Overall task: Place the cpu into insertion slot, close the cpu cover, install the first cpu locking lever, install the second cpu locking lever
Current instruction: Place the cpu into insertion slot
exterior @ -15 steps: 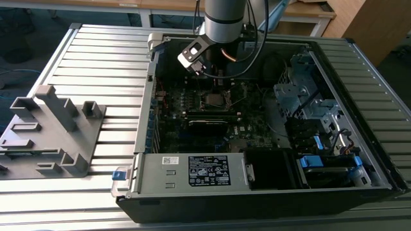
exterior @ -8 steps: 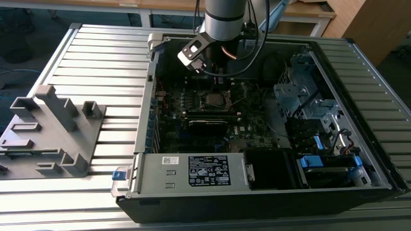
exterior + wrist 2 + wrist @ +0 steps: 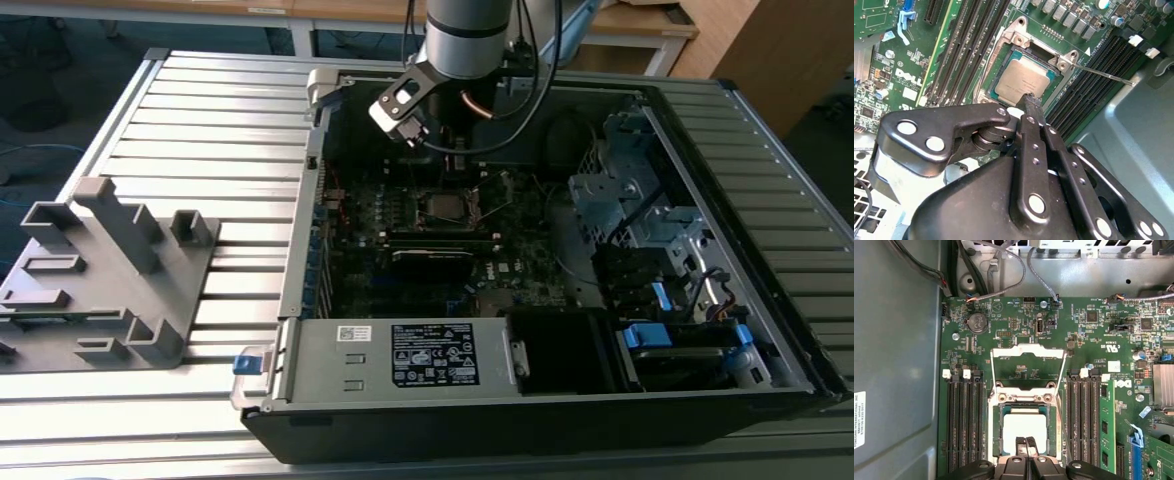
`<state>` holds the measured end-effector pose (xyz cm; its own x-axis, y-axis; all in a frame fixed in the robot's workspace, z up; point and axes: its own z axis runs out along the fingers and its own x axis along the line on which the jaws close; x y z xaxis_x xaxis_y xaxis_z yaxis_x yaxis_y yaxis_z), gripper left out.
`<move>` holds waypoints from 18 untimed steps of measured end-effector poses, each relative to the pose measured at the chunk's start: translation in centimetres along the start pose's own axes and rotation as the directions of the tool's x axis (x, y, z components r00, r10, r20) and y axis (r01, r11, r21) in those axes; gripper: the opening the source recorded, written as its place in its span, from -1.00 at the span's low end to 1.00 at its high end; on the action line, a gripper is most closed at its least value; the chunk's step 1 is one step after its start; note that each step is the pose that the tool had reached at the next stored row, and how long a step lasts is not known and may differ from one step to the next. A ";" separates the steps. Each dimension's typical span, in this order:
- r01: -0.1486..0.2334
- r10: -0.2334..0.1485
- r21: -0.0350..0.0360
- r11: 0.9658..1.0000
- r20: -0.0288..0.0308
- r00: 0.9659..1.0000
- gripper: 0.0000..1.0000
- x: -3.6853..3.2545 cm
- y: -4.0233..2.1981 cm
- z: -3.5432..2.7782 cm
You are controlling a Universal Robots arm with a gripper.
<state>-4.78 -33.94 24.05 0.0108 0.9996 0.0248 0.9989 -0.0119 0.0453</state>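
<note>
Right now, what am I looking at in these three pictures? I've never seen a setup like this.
The exterior view shows a robot arm reaching into an open computer case on a slatted metal table, beside a grey plastic stand. Both wrist views come from cameras on the arm, looking at the green circuit board. The silver chip sits in its socket; the metal cover frame is swung open. The gripper is closed, its tip at the chip's edge.
</note>
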 end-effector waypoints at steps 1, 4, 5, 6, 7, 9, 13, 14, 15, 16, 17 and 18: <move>0.000 0.000 0.000 1.000 0.000 1.000 -0.79 0.00 0.00 -0.01; 0.000 0.000 0.000 1.000 0.000 1.000 -0.79 0.00 0.00 -0.05; 0.000 0.000 0.000 1.000 0.001 1.000 -0.79 -0.01 0.00 -0.10; 0.000 0.000 0.000 1.000 0.001 1.000 -0.79 0.00 0.00 -0.18; 0.000 0.000 0.000 1.000 0.000 1.000 -0.79 0.00 0.01 -0.27; 0.000 0.000 0.000 1.000 0.001 1.000 -0.79 0.00 0.02 -0.43; 0.000 0.000 0.000 1.000 0.000 1.000 -0.79 0.04 0.07 -1.63; 0.000 0.000 0.000 1.000 0.000 1.000 -0.79 0.04 0.07 -1.64; 0.000 0.000 0.000 1.000 0.000 1.000 -0.79 0.04 0.07 -1.67; 0.000 0.000 0.000 1.000 0.000 1.000 -0.79 0.04 0.07 -1.69; 0.000 0.000 0.000 1.000 0.000 1.000 -0.79 0.04 0.07 -1.70; 0.000 0.000 0.000 1.000 0.000 1.000 -0.79 0.06 0.11 -2.57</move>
<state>-4.78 -33.94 26.63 0.0109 0.9996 0.0244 0.9989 -0.0119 0.0452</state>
